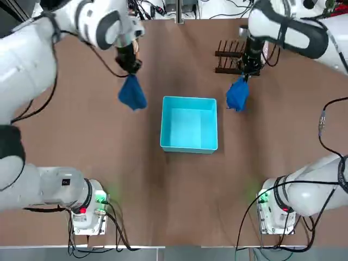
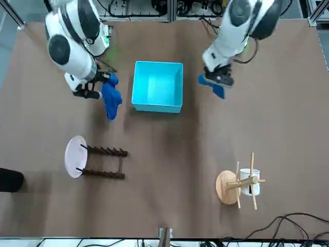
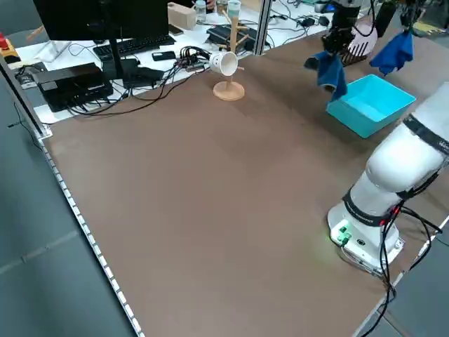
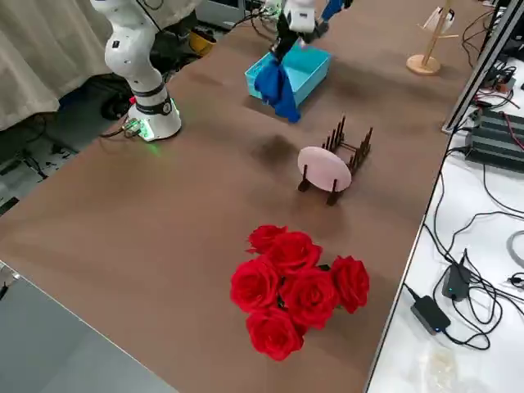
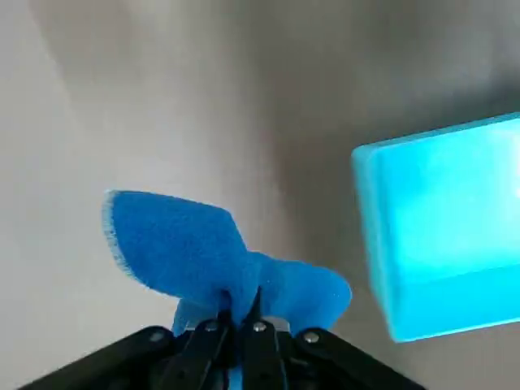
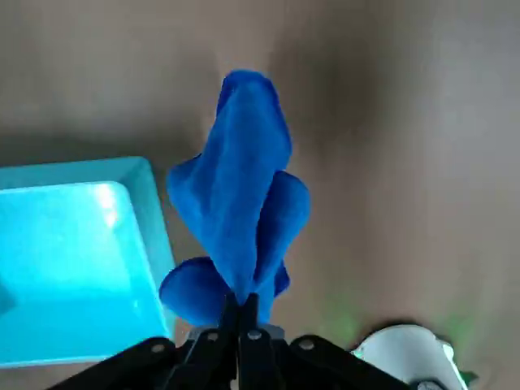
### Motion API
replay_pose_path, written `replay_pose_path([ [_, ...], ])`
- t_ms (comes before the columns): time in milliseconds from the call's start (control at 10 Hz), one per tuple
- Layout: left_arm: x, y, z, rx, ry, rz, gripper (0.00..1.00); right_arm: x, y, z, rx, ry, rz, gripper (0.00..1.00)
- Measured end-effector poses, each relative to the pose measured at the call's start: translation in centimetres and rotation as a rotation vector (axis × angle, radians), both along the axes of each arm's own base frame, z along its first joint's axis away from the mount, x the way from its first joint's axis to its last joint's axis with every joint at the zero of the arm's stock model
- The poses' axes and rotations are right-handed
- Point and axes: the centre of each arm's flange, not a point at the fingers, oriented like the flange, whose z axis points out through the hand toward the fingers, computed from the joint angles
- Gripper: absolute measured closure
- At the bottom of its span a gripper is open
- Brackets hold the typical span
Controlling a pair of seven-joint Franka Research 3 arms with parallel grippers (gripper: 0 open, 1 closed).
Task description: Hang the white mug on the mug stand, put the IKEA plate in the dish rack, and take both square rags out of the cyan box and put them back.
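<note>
Left gripper (image 1: 130,69): raised above the table to the left of the cyan box (image 1: 189,124), jaws clenched on one dark blue square rag (image 1: 132,93) dangling below, clear of the tabletop.

Right gripper (image 1: 247,73): raised to the right of the same box, near the dish rack (image 1: 231,56), jaws clenched on the second square rag (image 1: 237,95), likewise hanging free.

Cyan box: mid-table between the two arms, upright, interior bare in the top and front views.

Dish rack, front view (image 2: 105,162): dark wooden, on the robot's right half of the table, far side from the bases. IKEA plate (image 2: 75,156): standing on edge at the outer end of that rack, held among its pegs.

Mug stand (image 2: 237,184): light wood, round base, on the robot's left half, far side, well apart from the box. White mug (image 2: 251,183): hung on one of its pegs, off the table.

Bunch of red roses (image 4: 296,288): on the table nearer the camera than the rack, seen in the right side view.
</note>
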Motion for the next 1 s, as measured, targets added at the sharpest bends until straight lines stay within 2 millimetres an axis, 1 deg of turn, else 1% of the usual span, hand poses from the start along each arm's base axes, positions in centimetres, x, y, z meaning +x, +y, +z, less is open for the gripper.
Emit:
replay_pose_path([
  [100, -0.1, -2.6, -0.7, -0.023, 0.030, 0.006, 0.95, 0.0, -1.4, -2.4, 0.008, -0.015, 0.008, 0.98],
  [200, -0.4, -4.8, -1.5, -0.044, 0.054, 0.010, 0.95, 0.2, -3.4, -4.3, 0.022, -0.039, 0.015, 0.98],
  [300, -1.1, -6.8, -2.2, -0.066, 0.064, 0.017, 0.95, 0.5, -5.8, -6.1, 0.040, -0.068, 0.031, 0.98],
  [500, -2.5, -10.3, -3.5, -0.118, 0.048, 0.044, 0.95, 0.4, -12.9, -9.8, 0.072, -0.107, 0.073, 0.98],
  [600, -2.9, -11.8, -4.6, -0.122, 0.032, 0.060, 0.95, 0.2, -16.7, -11.4, 0.077, -0.126, 0.091, 0.98],
  [800, -2.9, -14.1, -7.3, -0.111, 0.041, 0.090, 0.95, -0.4, -23.6, -14.7, 0.097, -0.150, 0.123, 0.98],
  [1000, -3.1, -15.7, -9.8, -0.104, 0.090, 0.092, 0.93, -1.0, -29.3, -17.0, 0.113, -0.175, 0.172, 0.98],
])
